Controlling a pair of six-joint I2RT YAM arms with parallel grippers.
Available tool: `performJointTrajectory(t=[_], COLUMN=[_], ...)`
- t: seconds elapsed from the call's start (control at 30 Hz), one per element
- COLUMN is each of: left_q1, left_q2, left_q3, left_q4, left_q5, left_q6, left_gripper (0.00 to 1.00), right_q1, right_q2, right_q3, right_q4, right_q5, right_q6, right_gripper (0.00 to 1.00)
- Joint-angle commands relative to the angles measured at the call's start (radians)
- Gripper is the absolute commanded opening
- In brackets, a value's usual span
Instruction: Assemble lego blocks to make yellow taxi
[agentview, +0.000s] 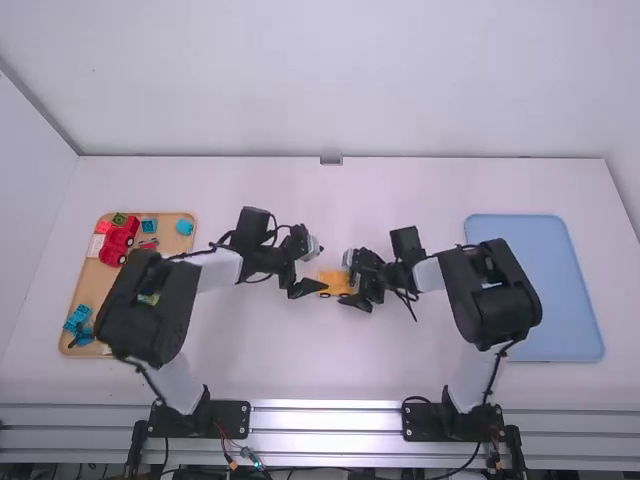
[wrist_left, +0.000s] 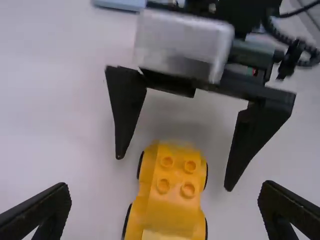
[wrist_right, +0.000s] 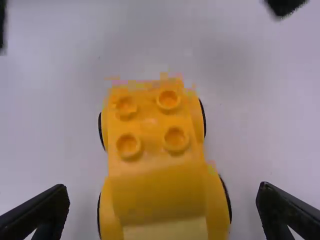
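A yellow lego car body (agentview: 337, 282) stands on its wheels on the white table (agentview: 270, 370), between two robot arms. Its long axis runs side to side, from one arm towards the other. The left end effector (wrist_left: 165, 186) is just to the car's left, its fingers spread and holding nothing. The right end effector (wrist_right: 164, 186) is at the car's right end, also released, with its fingers parted around the car's width. The right one looks slightly nearer; closing it would probably grip the car across its narrow sides, at risk of nudging it askew. Well to the car's left, a tan tray (agentview: 172, 215) holds a red toy vehicle (agentview: 118, 241), blue pieces (agentview: 78, 318) and a green block (agentview: 119, 218). Well to the car's right lies a blue tray (agentview: 565, 300).
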Motion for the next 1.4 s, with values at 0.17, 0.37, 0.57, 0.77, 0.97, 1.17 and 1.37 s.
performJointTrajectory(t=[0.17, 0.37, 0.57, 0.77, 0.97, 1.17, 1.37], left_q1=[0.056, 0.122, 0.132, 0.135, 0.129, 0.138, 0.130], left_q2=[-0.365, -0.612, -0.782, -0.855, -0.868, -0.859, -0.822], left_q3=[-0.003, -0.003, -0.003, -0.003, -0.003, -0.003, -0.003], left_q4=[-0.273, -0.337, -0.354, -0.363, -0.319, -0.290, -0.240], left_q5=[-0.183, -0.300, -0.607, -0.673, -0.674, -0.675, -0.675], left_q6=[-0.006, -0.307, -0.596, -0.608, -0.608, -0.608, -0.597], left_gripper=[0.99, 0.99, 0.99, 0.99, 0.99, 0.99, 0.99], right_q1=[0.107, 0.153, 0.170, 0.153, 0.084, -0.072, -0.353], right_q2=[0.005, 0.005, 0.005, 0.001, -0.110, -0.281, -0.399], right_q3=[0.002, 0.019, 0.044, 0.101, 0.218, 0.289, 0.276], right_q4=[0.068, 0.057, 0.017, -0.070, -0.367, -0.635, -0.666], right_q5=[0.145, 0.201, 0.215, 0.216, 0.298, 0.485, 0.576], right_q6=[0.103, 0.108, 0.108, 0.108, 0.070, 0.031, 0.203], right_gripper=[0.99, 0.98, 0.54, 0.41, 0.31, 0.29, 0.29])
